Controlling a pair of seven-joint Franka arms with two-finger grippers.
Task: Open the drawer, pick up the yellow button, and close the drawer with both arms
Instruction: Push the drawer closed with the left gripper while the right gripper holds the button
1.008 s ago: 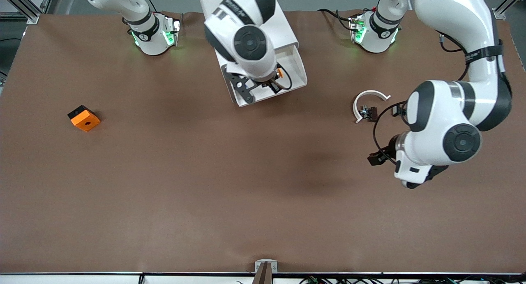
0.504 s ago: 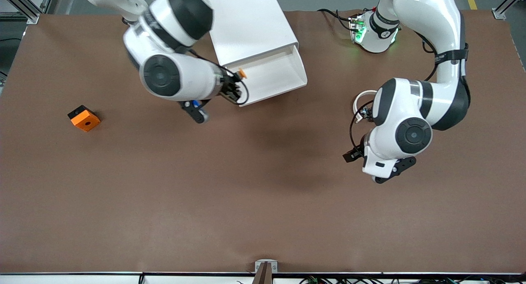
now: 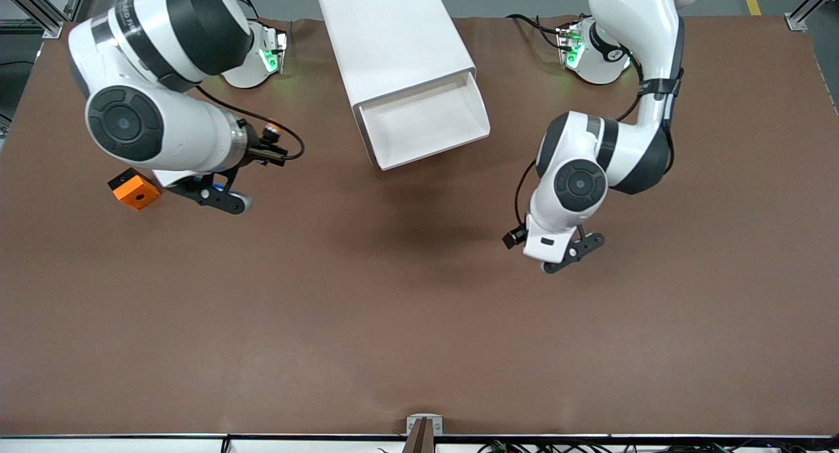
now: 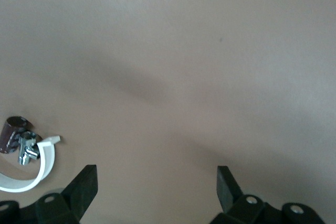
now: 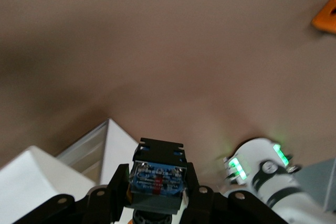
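We see the cabinet (image 3: 396, 43) standing at the table's (image 3: 419, 322) edge where the robot bases are, about midway between the 2 bases, with its drawer (image 3: 426, 122) pulled out toward the front camera and showing only bare white floor

The right gripper (image 5: 157, 184) hangs in the air over the table toward the right arm's end, high up and off to the side of the orange block (image 3: 134, 189). Its jaws are closed on the button (image 5: 157, 178): in the right wrist view the blue and black body sits clamped between the 2 black fingers (image 5: 119, 182), and in the front view the small orange cap (image 3: 271, 130) shows at the gripper's tip. So the button is out of the drawer and up in the air in that grip

The left gripper (image 4: 156, 182) hovers over bare table between the drawer and the left arm's end, nearer the front camera than the drawer. Its jaws stand wide apart and hold nothing (both fingertips (image 4: 86, 179) frame open brown surface in the left wrist view). That same view shows a white arc with a small dark clip (image 4: 21, 153) lying on the table near the gripper

The orange block rests on the table toward the right arm's end, well apart from the cabinet
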